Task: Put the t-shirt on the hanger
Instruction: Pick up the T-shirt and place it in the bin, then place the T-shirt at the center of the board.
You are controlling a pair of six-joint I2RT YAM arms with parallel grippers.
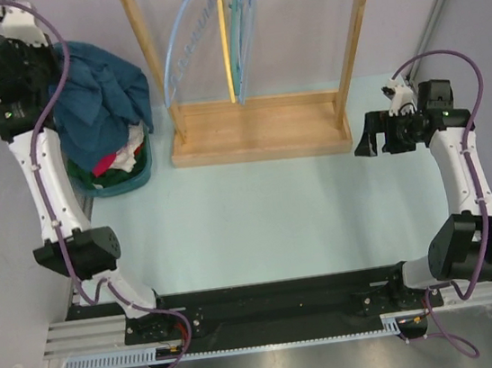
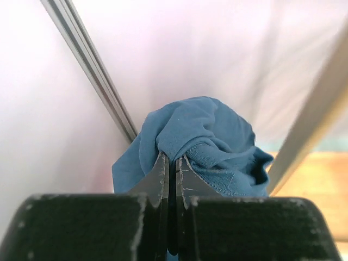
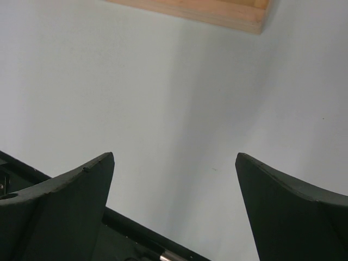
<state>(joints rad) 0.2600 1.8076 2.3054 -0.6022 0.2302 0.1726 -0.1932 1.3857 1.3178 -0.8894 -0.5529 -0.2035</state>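
The dark teal t-shirt (image 1: 102,89) hangs bunched from my left gripper (image 1: 56,65) at the far left, draped over the basket (image 1: 132,179). In the left wrist view my left gripper (image 2: 173,159) is shut on a fold of the t-shirt (image 2: 212,136), pinching a stitched hem. The light-blue plastic hanger (image 1: 175,41) hangs at the left of the wooden rack (image 1: 257,128), well to the right of the shirt. My right gripper (image 1: 369,142) is open and empty beside the rack's right foot; it also shows over bare table in the right wrist view (image 3: 174,157).
A yellow hanger (image 1: 226,46) and a thick light-blue hanger (image 1: 247,20) hang next to the left one. The teal basket holds red, white and green clothes (image 1: 120,157). The rack's base corner (image 3: 217,11) lies ahead of the right gripper. A wall stands close on the left.
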